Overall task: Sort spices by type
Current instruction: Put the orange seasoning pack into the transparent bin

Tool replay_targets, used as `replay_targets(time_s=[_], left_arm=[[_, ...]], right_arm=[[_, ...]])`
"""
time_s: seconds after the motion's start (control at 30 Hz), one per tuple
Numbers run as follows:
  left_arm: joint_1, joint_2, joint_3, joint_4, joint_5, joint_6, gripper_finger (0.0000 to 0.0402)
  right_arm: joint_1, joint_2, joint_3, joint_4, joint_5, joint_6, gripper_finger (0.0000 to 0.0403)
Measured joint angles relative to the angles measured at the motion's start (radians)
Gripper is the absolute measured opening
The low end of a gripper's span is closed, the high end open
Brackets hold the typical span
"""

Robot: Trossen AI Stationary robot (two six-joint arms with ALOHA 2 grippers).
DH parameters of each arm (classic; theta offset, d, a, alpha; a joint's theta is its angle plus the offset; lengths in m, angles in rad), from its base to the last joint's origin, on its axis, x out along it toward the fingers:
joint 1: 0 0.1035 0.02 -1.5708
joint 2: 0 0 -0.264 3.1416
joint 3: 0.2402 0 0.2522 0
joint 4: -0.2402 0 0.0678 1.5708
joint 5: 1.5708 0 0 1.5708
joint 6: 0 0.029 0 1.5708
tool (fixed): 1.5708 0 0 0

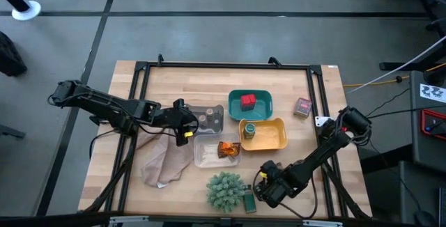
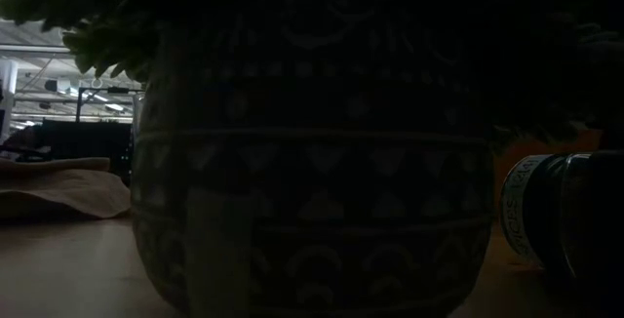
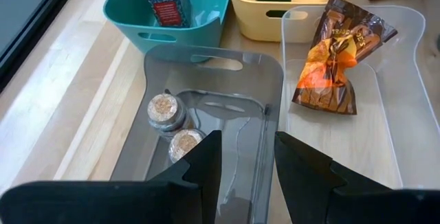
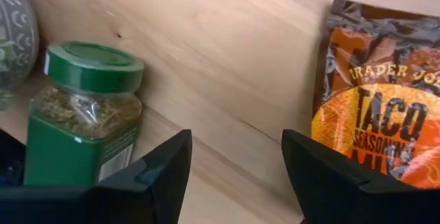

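Green jar [image 4: 82, 117] stands just beside my right gripper [image 4: 235, 176], whose jaws are parted and empty; I'd centre on it next. My left gripper [image 3: 244, 165] hovers, parted and empty, over the grey tray [image 3: 265, 114].

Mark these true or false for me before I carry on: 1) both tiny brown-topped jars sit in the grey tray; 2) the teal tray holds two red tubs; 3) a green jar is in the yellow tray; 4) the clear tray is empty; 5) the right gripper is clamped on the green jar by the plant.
1) True: both tiny jars sit in the grey tray, under the open left gripper.
2) False: the teal tray holds one red tub; the other red tub stands on the table outside it.
3) True: a green jar is in the yellow tray.
4) False: the clear tray holds an orange sachet.
5) False: the right gripper is open, with the second green jar beside it, ungripped.
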Motion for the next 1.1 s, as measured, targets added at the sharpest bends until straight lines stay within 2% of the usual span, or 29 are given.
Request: replay_targets(time_s=[0.3,0.7,0.83,1.1], left_arm=[[0.000,0.000,0.000,0.000,0.000,-0.002,0.0117],[0.000,0.000,0.000,0.000,0.000,0.000,0.0117],[0.000,0.000,0.000,0.000,0.000,0.000,0.0117],[0.000,0.000,-0.043,0.011,0.000,-0.014,0.0117]], right_arm=[[-0.021,-0.003,0.000,-0.074,0.013,-0.010,0.0227],[-0.131,-0.003,0.038,-0.171,-0.002,-0.198,0.0227],[-0.133,-0.004,0.055,-0.242,-0.055,-0.172,0.0227],[-0.117,0.040,0.056,-0.262,-0.140,-0.124,0.0227]])
